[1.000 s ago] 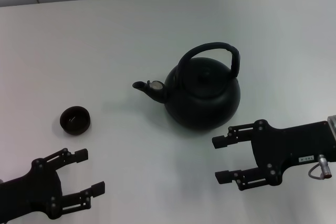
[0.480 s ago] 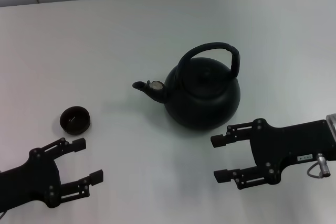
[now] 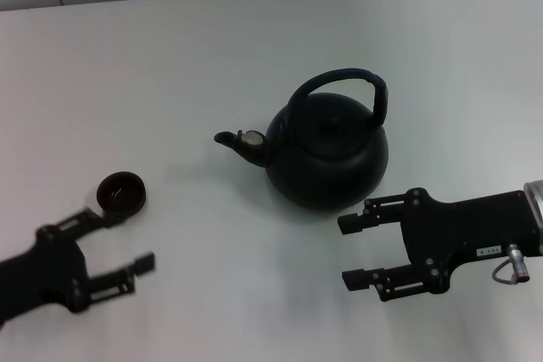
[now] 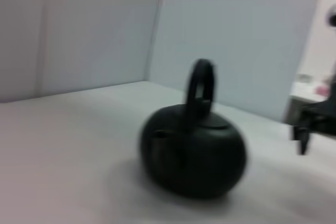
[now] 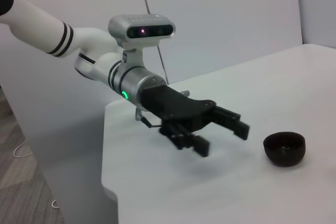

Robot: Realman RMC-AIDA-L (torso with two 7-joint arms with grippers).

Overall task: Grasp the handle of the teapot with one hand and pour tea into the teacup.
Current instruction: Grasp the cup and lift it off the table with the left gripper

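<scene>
The black teapot (image 3: 329, 152) stands upright mid-table, spout pointing to the left, its arched handle (image 3: 338, 82) free above the lid. It also fills the left wrist view as the teapot (image 4: 193, 150) with its handle (image 4: 201, 85) edge-on. The small dark teacup (image 3: 120, 193) sits on the table to the left; the right wrist view shows the teacup (image 5: 284, 148) too. My left gripper (image 3: 120, 239) is open just near of the teacup, one finger almost at its rim. My right gripper (image 3: 349, 250) is open, low and near-right of the teapot, apart from it.
The white table (image 3: 212, 48) spreads widely around both objects; a grey wall runs behind its far edge. In the right wrist view the left arm (image 5: 89, 51) reaches over the table's corner, with floor below.
My left gripper has drawn back to the left and toward the teacup. My right gripper crept slightly left toward the teapot. Teapot and teacup have not moved.
</scene>
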